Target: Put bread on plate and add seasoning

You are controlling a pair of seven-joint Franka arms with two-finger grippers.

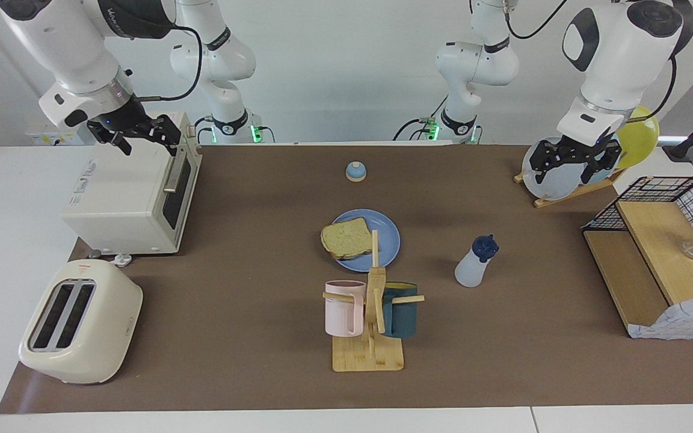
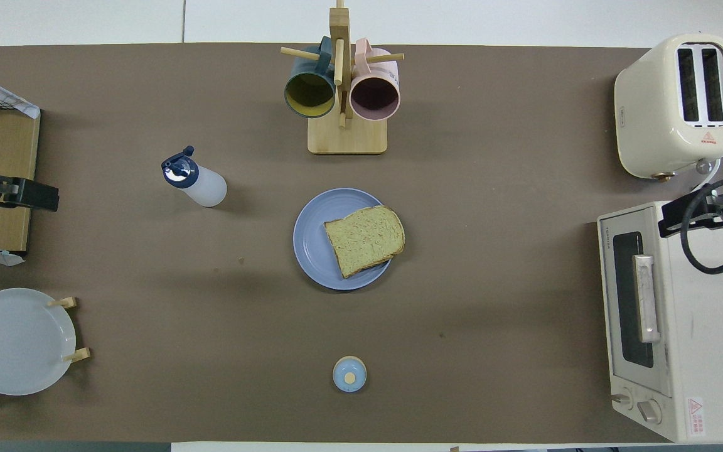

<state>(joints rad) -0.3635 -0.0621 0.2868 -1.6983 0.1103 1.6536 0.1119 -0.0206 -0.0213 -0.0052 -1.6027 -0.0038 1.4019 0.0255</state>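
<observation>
Fingers of both grippers hang spread and empty: the right gripper [image 1: 142,133] over the boxy white toaster oven [image 1: 133,195], the left gripper [image 1: 572,161] before the racked plates [image 1: 554,171]. A matte brown mat covers the white counter [image 1: 15,198]. The facing view alone shows the pale wall. Mid-counter, the porous, square bread [image 2: 364,240] lies on the round blue plate [image 2: 311,242], overhanging its rim. The translucent seasoning [image 2: 197,183] stands beside it, toward the left arm's end.
</observation>
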